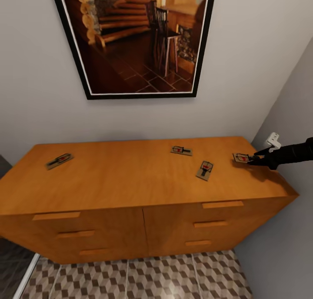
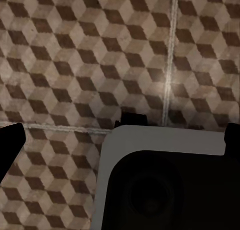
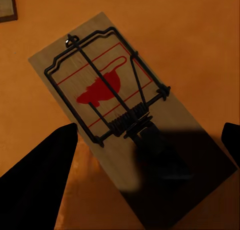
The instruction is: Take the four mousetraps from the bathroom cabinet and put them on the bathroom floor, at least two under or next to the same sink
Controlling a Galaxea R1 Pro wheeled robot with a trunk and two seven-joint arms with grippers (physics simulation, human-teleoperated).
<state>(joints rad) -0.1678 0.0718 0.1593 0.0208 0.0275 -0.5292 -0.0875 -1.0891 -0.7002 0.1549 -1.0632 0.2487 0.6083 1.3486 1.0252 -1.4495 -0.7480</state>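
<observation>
The right gripper (image 1: 256, 157) stands spread wide and empty over the rightmost mousetrap (image 3: 120, 115) on the cabinet (image 1: 130, 177) — light, stiff, thin board, probably best pinched across its long edges.

**Four traps on the chest top**

The orange-brown cabinet (image 1: 130, 181) stands on the cube-patterned bathroom floor (image 1: 143, 277). On its flat top lie four mousetraps: one far left (image 1: 59, 161), one right of centre (image 1: 181, 150), one just beside it (image 1: 204, 170), one near the right end (image 1: 241, 157).
</observation>
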